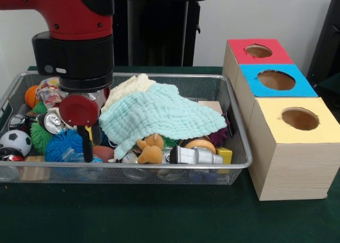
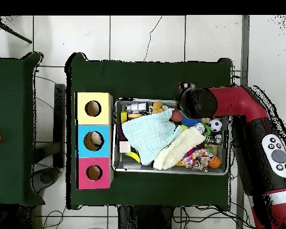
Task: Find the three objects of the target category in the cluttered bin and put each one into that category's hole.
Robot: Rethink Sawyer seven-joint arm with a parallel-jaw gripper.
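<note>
The wire-mesh bin (image 1: 175, 174) stands on the green table, full of clutter. It also shows in the overhead view (image 2: 172, 172). A light teal cloth (image 1: 159, 113) and a cream cloth (image 1: 130, 86) cover its middle. My gripper (image 1: 86, 142) hangs inside the bin's left end, just above a blue spiky ball (image 1: 62, 146) and beside a drink can (image 1: 53, 122). I see nothing in it. In the overhead view the arm's wrist (image 2: 196, 101) hides it. Three boxes with round holes stand beside the bin: red-topped (image 1: 258, 51), blue-topped (image 1: 276, 79) and yellow-topped (image 1: 300, 118).
Other clutter in the bin: a small soccer ball (image 1: 14, 141), a green spiky ball (image 1: 40, 137), an orange ball (image 1: 32, 94), a brown plush toy (image 1: 150, 150), a silver and black flashlight (image 1: 196, 155), a purple spiky ball (image 1: 220, 134) and a yellow block (image 1: 225, 155).
</note>
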